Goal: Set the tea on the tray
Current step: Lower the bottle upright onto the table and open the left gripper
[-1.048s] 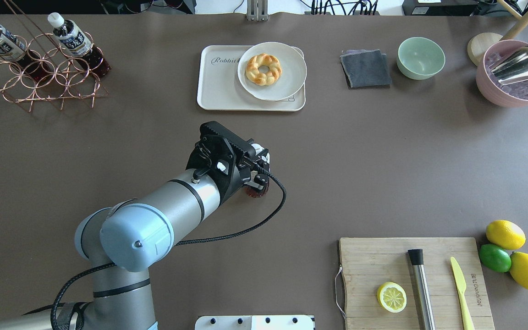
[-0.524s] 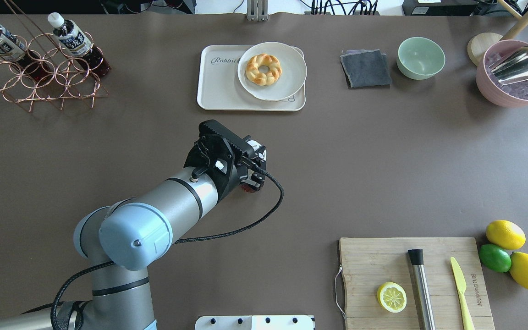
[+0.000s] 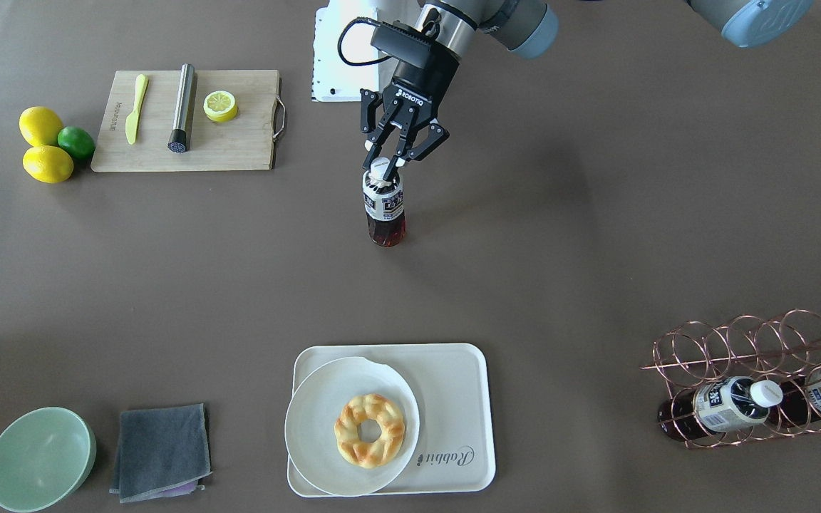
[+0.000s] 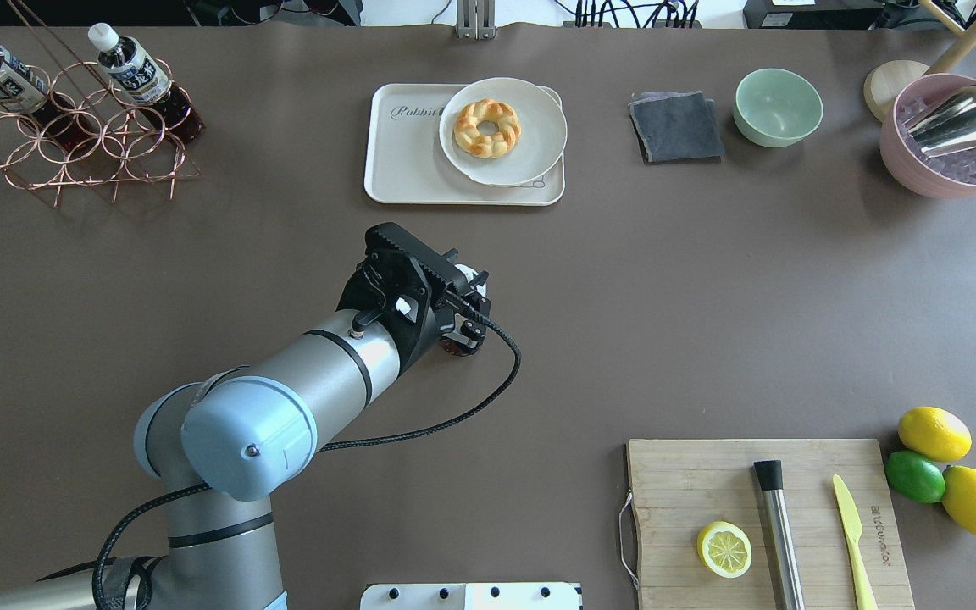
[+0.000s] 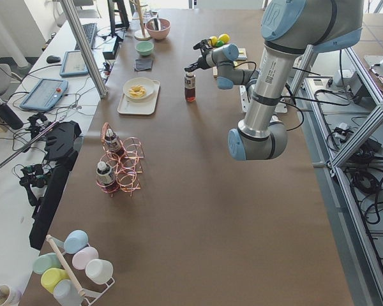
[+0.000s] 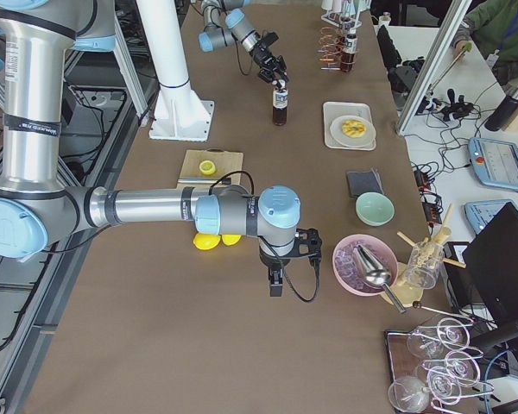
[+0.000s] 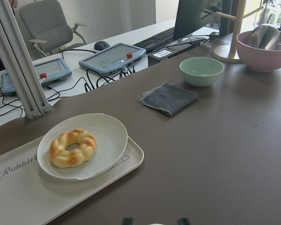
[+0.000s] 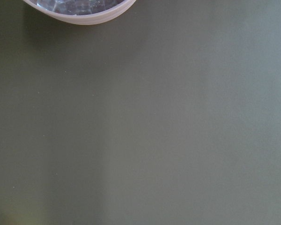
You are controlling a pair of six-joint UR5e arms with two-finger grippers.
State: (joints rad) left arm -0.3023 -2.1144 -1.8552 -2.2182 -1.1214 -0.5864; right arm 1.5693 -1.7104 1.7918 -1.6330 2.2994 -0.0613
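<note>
Nearest you, the left end effector [image 3: 386, 164] is clamped on the white cap of the tea [image 3: 385, 208], which is upright at mid-table. By my reading the pickup is done, and the carry and set-down remain. Beyond it the table [image 3: 560, 235] lies bare up to the tray [image 3: 457, 399], where the plate [image 3: 311, 427] leaves one free strip beside the script. Of the right end effector [image 6: 276, 280] I cannot tell the grip.

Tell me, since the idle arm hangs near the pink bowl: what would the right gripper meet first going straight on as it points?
Most likely the bare table: the right gripper points down at it beside the pink bowl, whose rim only edges the wrist view. Depth is unclear.
</note>
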